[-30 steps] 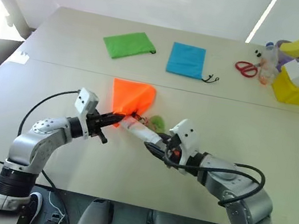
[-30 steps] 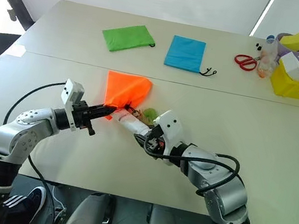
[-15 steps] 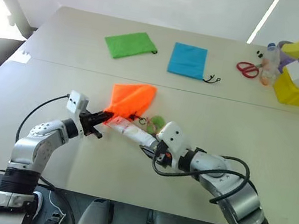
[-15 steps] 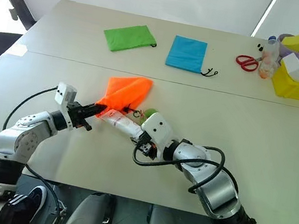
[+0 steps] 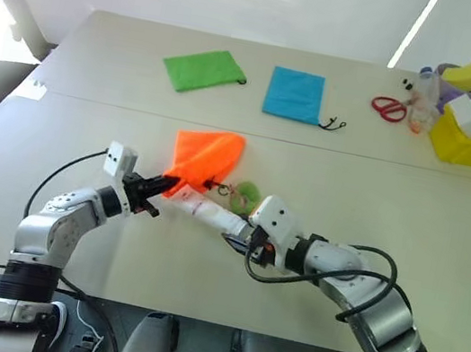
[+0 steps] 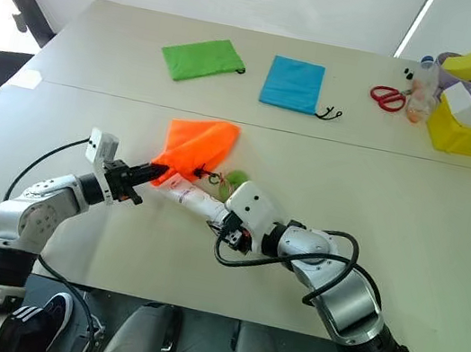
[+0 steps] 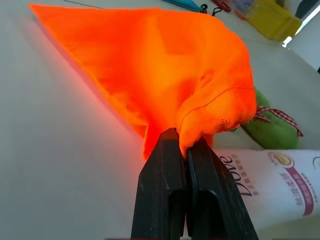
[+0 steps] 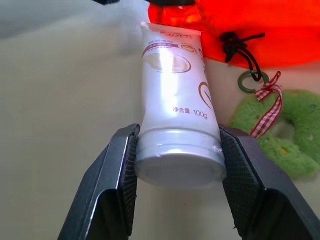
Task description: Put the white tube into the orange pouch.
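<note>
White tube [image 8: 175,100]: held at its cap end, flat end at the pouch mouth, low over the table [image 5: 445,231].
Orange pouch [image 5: 207,155]: mouth edge lifted, far end resting on the table.
Right gripper [image 8: 178,170]: clamped on the tube's cap.
Left gripper [image 7: 184,155]: pinched closed on the pouch's edge.
Green pom-pom [image 8: 280,135]: beside the tube.

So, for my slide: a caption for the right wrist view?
Right gripper clamps the white tube by its cap, aiming it at the orange pouch.
</note>
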Robot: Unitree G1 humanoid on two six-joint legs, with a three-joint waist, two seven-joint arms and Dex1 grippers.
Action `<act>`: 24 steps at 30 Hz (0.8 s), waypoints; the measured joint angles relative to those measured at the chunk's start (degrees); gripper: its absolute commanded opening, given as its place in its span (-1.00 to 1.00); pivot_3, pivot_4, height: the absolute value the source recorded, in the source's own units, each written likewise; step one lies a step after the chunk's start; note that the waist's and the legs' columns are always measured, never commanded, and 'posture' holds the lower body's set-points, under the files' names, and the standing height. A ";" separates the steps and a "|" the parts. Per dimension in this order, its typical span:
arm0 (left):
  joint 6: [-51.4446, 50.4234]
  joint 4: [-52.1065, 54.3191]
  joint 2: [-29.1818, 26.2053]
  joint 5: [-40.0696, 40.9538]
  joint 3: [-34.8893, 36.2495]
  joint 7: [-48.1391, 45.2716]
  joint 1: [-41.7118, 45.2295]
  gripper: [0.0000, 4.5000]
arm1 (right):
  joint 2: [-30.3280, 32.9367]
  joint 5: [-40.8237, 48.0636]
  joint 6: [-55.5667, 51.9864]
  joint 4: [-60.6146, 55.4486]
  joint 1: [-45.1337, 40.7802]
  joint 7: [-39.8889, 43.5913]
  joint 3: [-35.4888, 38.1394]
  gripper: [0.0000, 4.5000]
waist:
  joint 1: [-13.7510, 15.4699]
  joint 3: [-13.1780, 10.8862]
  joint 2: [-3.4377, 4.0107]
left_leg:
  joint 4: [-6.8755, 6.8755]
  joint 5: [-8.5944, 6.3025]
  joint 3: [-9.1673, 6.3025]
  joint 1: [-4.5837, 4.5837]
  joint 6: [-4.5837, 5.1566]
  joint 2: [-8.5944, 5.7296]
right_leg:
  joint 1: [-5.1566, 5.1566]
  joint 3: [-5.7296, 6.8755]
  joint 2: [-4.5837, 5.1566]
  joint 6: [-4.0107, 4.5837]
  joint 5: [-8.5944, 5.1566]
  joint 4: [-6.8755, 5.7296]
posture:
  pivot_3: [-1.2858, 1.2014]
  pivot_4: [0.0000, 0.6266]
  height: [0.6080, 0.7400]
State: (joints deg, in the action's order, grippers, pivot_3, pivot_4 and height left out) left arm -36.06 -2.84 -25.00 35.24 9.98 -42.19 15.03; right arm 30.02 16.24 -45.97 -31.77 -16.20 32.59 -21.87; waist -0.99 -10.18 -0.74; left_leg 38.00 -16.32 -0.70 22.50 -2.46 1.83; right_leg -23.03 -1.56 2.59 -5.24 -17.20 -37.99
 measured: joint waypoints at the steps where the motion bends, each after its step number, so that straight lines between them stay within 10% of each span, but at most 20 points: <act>1: -1.05 -0.82 0.02 0.53 0.54 0.30 0.58 -1.00 | -0.15 -0.05 0.32 0.00 -0.01 0.26 -0.16 -0.20 | 0.03 0.00 0.00 | 0.00 0.00 -0.02 0.00 0.00 0.00 | 0.00 0.02 -0.01 0.00 0.00 0.00 | 0.03 -0.52 1.00; 24: -11.93 -1.24 1.51 7.50 5.53 6.08 4.23 -1.00 | -7.66 -2.41 2.59 3.51 1.19 -4.30 2.99 -0.20 | 0.14 -0.07 -0.13 | 0.01 0.00 -0.01 0.00 -0.01 0.00 | 0.00 0.01 0.05 -0.01 0.01 -0.01 | 0.03 -0.52 1.00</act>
State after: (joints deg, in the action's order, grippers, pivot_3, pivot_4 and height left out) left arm -47.99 -4.09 -23.49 42.74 15.51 -36.11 19.26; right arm 22.36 13.83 -43.39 -28.26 -15.01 28.30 -18.88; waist -0.85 -10.25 -0.88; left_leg 38.00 -16.31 -0.71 22.50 -2.47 1.82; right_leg -23.03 -1.55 2.64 -5.24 -17.19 -37.99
